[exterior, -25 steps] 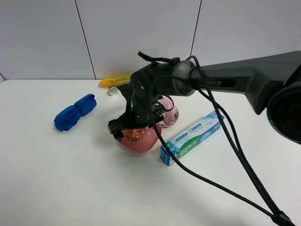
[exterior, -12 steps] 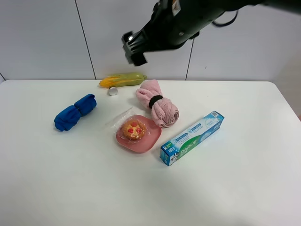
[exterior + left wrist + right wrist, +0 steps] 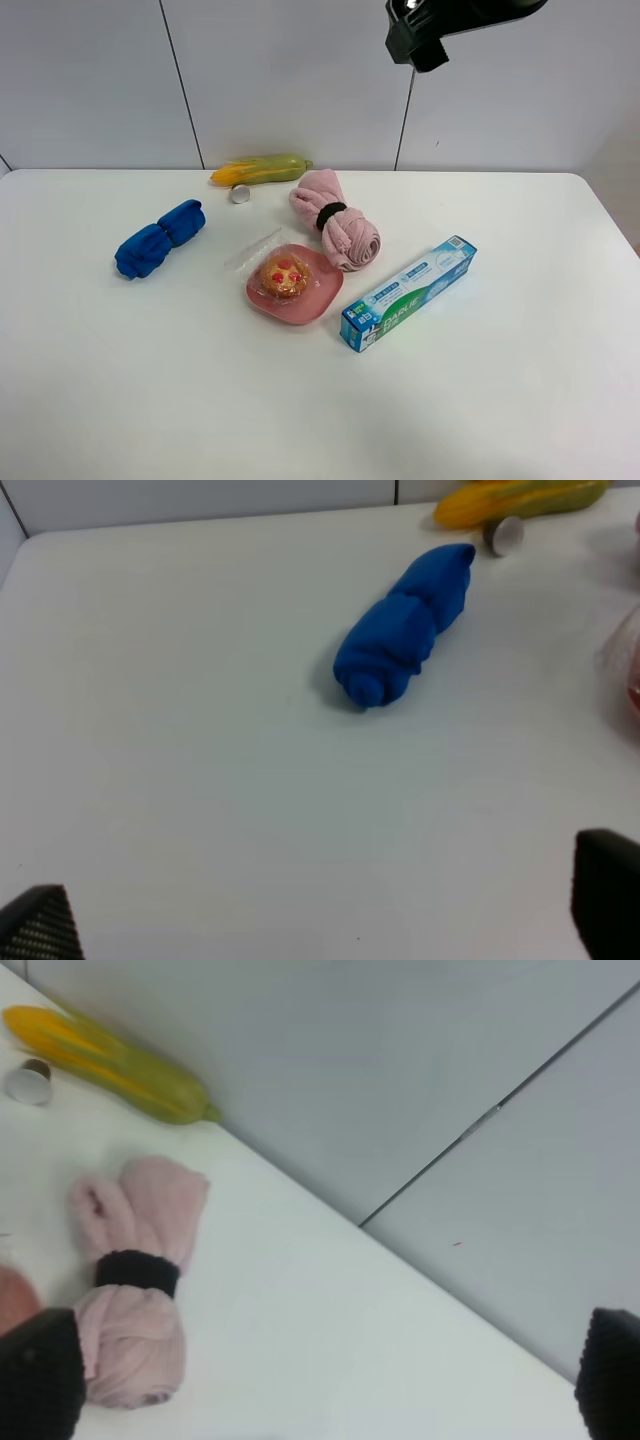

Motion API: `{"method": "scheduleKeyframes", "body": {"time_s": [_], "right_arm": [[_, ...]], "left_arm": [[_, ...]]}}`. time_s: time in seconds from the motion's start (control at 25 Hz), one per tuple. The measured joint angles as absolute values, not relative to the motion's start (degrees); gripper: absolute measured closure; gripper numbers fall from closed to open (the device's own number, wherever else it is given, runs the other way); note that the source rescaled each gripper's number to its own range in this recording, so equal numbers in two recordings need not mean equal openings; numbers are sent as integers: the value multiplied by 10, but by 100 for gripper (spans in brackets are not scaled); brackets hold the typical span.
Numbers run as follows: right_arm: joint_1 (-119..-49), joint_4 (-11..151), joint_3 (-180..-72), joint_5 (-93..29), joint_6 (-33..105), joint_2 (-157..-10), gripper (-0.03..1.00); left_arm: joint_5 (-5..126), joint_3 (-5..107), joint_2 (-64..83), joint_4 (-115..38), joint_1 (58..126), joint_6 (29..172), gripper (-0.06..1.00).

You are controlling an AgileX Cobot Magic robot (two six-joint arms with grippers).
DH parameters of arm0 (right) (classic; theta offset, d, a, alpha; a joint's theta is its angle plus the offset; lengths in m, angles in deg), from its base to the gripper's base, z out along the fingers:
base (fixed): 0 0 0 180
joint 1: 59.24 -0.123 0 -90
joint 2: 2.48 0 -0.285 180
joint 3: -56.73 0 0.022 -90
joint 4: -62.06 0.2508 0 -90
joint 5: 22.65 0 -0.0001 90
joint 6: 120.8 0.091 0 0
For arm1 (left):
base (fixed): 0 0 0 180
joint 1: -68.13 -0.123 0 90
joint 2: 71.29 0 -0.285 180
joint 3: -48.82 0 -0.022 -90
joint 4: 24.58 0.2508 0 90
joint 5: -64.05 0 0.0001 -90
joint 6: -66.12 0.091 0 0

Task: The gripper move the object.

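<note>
Pink plate [image 3: 310, 300] holding bagged tart [image 3: 283, 275], right tool [image 3: 418, 38] raised, spread

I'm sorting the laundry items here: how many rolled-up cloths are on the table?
2. The blue rolled cloth lies on the table's left side; the pink rolled cloth, with a black band around it, lies just behind the pink plate. None seems hidden.

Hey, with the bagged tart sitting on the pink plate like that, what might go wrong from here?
The tart sits toward one edge of the pink plate, and its clear bag trails onto the table, so a snag might drag it off. The pink towel roll touches the plate, and the toothpaste box is close: either might get bumped.
</note>
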State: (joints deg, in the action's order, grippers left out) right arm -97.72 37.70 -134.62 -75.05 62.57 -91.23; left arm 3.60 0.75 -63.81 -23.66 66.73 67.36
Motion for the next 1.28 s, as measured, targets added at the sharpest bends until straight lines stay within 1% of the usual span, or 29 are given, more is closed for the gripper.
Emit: {"method": "scheduleKeyframes", "body": {"time_s": [0.12, 0.24, 0.52, 0.64, 0.84, 1.04, 1.2, 1.28], "right_arm": [[-895, 460, -1346, -746, 574, -909, 1], [-806, 496, -1346, -760, 533, -907, 7], [-624, 510, -1346, -887, 514, -869, 8], [-567, 525, -1346, -918, 514, -837, 8], [-523, 530, -1346, -921, 514, -762, 8], [-517, 530, -1341, -922, 514, -672, 8], [-517, 530, -1281, -922, 517, -576, 8], [-517, 530, -1229, -922, 521, -522, 8]], "left_arm": [[36, 7, -638, -237, 667, 674, -6], [36, 7, -638, -237, 667, 674, -6], [36, 7, -638, -237, 667, 674, -6], [36, 7, -638, -237, 667, 673, -6], [36, 7, -638, -236, 667, 673, -6], [36, 7, -638, -236, 667, 673, -6], [36, 7, -638, -236, 667, 673, -6], [36, 7, -638, -236, 667, 673, -6]]}}
